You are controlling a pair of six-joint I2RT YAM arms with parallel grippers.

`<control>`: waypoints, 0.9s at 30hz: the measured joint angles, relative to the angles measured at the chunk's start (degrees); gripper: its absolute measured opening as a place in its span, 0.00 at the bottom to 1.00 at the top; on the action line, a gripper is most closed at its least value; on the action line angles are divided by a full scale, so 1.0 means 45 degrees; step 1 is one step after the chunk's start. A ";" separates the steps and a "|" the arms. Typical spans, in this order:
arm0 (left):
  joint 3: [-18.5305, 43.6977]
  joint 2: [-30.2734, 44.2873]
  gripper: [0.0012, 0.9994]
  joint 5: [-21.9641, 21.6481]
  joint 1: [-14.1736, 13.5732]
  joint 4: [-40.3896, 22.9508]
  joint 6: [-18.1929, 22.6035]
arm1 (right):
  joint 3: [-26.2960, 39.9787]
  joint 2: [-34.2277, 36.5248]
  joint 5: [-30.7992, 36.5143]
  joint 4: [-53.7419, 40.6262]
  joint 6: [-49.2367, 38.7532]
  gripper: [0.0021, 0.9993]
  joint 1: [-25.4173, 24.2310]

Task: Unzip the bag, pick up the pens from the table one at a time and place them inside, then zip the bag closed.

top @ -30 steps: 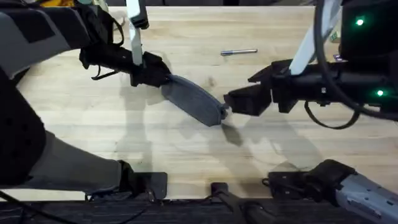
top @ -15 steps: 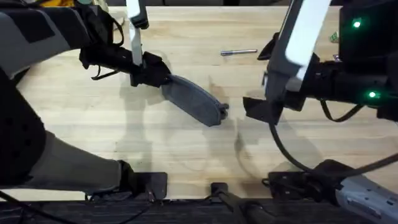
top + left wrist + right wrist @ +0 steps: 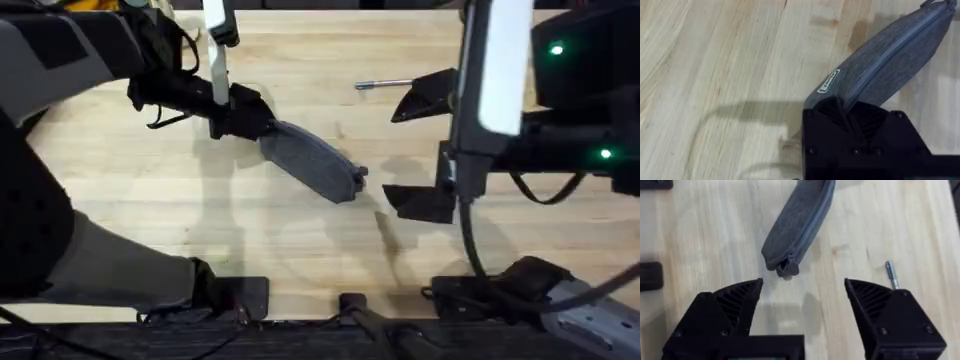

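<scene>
Wood planks, pale and butcher-block in pattern, make up the surface (image 3: 250, 240), and everything in play sits on its far half. At the left of the overhead view the left tool (image 3: 258, 126) is clamped on the upper end of the bag (image 3: 312, 163), an oblong grey pouch of felt-like cloth with rounded ends that slants down and rightward from that grip. The left wrist view adds what the overhead cannot: a small white label sewn near the pinched end, the zipper running as a straight seam along the pouch's length, and the black ribbed fingers (image 3: 840, 111) pressed together over the fabric. The bag's far end lies on the wood, near the middle of the surface.

Further right, the right tool (image 3: 425, 150) hangs above the wood just beyond the bag's free end, its two black fingers spread wide and touching nothing. Its own wrist view looks down between those fingers at the pouch's rounded tip, where the zipper ends in a small dark nub; whether the zipper is open or closed I cannot tell from either close view.

Up by the far edge, a slim metallic grey pen (image 3: 383, 84) lies flat on the wood, well apart from the bag, one end reaching the upper spread finger in the overhead view.
</scene>
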 joint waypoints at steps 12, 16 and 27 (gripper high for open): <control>0.0000 0.0000 0.04 0.0000 0.0000 0.0000 0.0000 | 0.0034 0.2732 -0.0267 0.0039 -0.0097 1.00 -0.0005; 0.0000 0.0000 0.04 0.0000 0.0000 0.0000 0.0000 | 0.0034 0.3272 -0.0684 0.0183 -0.0610 1.00 -0.0111; 0.0000 0.0000 0.04 0.0000 0.0000 0.0000 -0.0002 | 0.0034 0.4906 -0.3993 0.0530 -0.2426 1.00 -0.2621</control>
